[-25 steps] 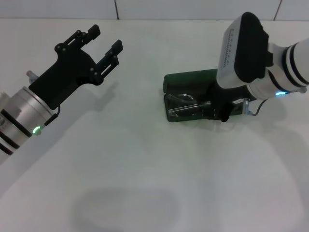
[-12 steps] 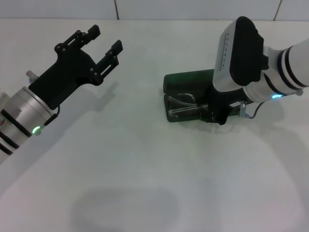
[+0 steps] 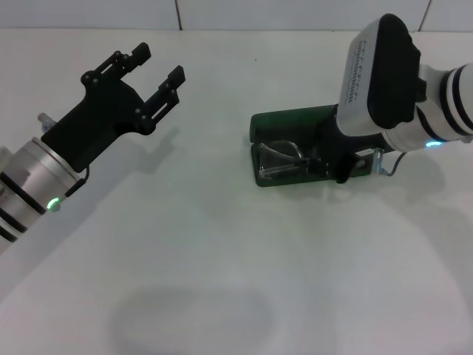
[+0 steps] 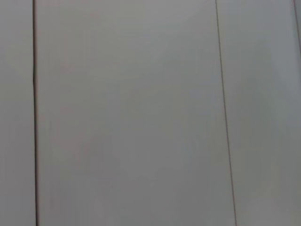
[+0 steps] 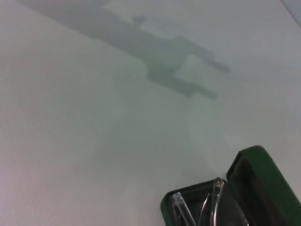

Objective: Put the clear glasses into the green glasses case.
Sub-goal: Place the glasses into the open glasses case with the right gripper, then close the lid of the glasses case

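Note:
The green glasses case lies open right of the table's middle, its lid raised on the far side. The clear glasses rest inside its dark tray, their right part hidden under my right gripper. My right gripper hangs over the tray's right end, close to the glasses; the wrist housing hides its tips. The right wrist view shows the case with the glasses in it. My left gripper is open and held off the table at the far left, well apart from the case.
The white table spreads around the case, with a tiled wall along its far edge. Only pale panels with thin seams appear in the left wrist view. The left arm's shadow falls on the table.
My right arm has shifted slightly to the right over the case. The glasses now lie more exposed in the tray. The left arm has barely moved.

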You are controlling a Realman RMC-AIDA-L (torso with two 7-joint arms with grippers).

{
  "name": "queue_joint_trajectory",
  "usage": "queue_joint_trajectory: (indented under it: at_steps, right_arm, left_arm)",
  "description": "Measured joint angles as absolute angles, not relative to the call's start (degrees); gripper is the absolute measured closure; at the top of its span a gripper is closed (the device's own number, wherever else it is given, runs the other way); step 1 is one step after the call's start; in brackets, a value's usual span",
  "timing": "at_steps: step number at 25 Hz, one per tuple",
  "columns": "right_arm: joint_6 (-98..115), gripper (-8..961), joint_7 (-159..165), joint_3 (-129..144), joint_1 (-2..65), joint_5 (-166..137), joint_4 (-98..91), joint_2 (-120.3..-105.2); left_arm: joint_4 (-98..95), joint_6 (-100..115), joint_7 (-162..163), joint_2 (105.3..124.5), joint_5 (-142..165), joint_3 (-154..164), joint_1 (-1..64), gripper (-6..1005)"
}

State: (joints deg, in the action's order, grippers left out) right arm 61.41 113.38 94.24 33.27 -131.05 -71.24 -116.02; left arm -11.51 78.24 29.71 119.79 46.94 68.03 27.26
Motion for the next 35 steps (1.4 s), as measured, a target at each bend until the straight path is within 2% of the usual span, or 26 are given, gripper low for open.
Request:
queue_joint_trajectory:
  at_steps: [11,14,20,23,27,32,35]
  right_arm:
    - [61.3,627,113.2,95.0,33.7,-129.6,-70.1,-116.05]
    - [64.8,627,110.7,92.1,30.6,-125.4,-74.9,-115.43]
    - [74.0,626,96.9,79.3,21.7,-109.8,-78.1,-115.63]
    - [74.5,625,86.5,72.3,17.0,-98.3,-70.6,-115.57]
    - [76.3,625,72.1,63.6,14.2,-82.4,-55.5,-115.48]
    - [85.3,624,57.3,47.0,16.1,-73.9,-34.0,-114.57]
    - [87.0,623,54.8,43.6,16.7,-74.2,-30.8,-114.34]
  left_arm:
    - [-11.7,78.4,29.7,119.79,47.0,68.1,27.3,380]
    - [-11.9,78.4,30.8,119.74,47.0,68.1,27.0,381]
    - [-12.3,78.4,33.3,119.37,47.1,68.1,27.0,381]
    - [-12.3,78.1,34.0,119.29,47.8,68.1,27.0,381]
    - [-12.3,76.6,36.9,118.93,49.6,68.1,28.1,380]
    - [-12.3,73.3,41.5,119.15,52.0,68.1,31.9,380]
    - [-12.4,68.9,45.3,119.48,55.2,68.1,35.7,380]
